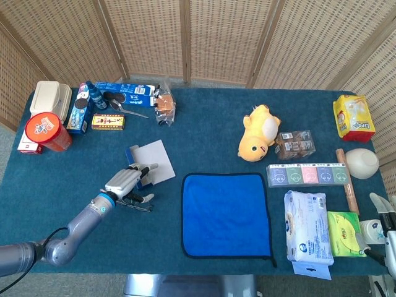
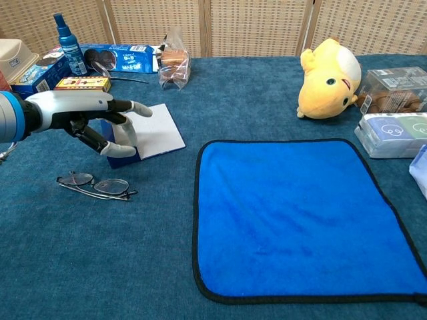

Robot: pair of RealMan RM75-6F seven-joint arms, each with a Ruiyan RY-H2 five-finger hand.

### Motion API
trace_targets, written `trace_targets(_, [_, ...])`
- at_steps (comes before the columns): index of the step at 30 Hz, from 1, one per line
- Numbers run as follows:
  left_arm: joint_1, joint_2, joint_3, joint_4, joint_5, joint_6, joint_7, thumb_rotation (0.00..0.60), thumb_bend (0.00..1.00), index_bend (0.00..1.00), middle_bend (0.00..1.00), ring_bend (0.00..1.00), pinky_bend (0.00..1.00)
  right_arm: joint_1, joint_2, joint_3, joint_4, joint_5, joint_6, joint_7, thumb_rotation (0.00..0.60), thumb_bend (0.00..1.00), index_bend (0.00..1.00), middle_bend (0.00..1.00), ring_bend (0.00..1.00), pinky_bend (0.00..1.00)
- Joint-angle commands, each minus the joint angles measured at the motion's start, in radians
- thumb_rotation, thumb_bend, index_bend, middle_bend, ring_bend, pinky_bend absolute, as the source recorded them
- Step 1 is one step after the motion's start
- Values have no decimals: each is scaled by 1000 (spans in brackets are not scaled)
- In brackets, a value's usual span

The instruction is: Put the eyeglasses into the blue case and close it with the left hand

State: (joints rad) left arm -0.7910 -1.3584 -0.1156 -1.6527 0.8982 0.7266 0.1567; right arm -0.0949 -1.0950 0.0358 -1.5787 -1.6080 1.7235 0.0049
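Left hand (image 2: 87,120) spread, holding nothing, poised at the blue case's near left edge; eyeglasses flat on table at its six o'clock, untouched; blue case (image 2: 143,133) lying open at three o'clock; right hand (image 1: 387,232) idle, grasp unclear; pickup, placing, closing all ahead.

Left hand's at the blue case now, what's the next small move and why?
Probably turn and shift the blue case with the left hand. The hand is open and holds nothing, at the case's near left edge, just behind the glasses, which lie folded on the table in front of the open blue case. A better-placed case would make it easier to put them in.
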Motion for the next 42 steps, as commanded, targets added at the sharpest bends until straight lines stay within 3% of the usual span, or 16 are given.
trace_targets(1, [-7, 22, 32, -8, -10, 23, 56, 416, 292, 0, 365, 68, 63, -2, -2, 1, 1, 0, 1, 1, 569, 283, 87, 164, 73, 125])
trace_targets(23, [-3, 146, 119, 14, -68, 65, 191, 415, 291, 0, 365, 49, 63, -8, -2, -5, -33, -32, 14, -39, 569, 282, 80, 164, 74, 125])
trace_targets(36, [47, 215, 32, 48, -120, 88, 19, 408, 293, 0, 305, 42, 68, -21, 0, -7, -31, -40, 31, -36, 568, 282, 79, 164, 80, 125])
trace_targets(42, [47, 190, 31, 89, -149, 82, 28, 408, 292, 0, 285, 20, 74, -22, -3, -5, -21, -34, 30, -25, 570, 283, 78, 164, 80, 125])
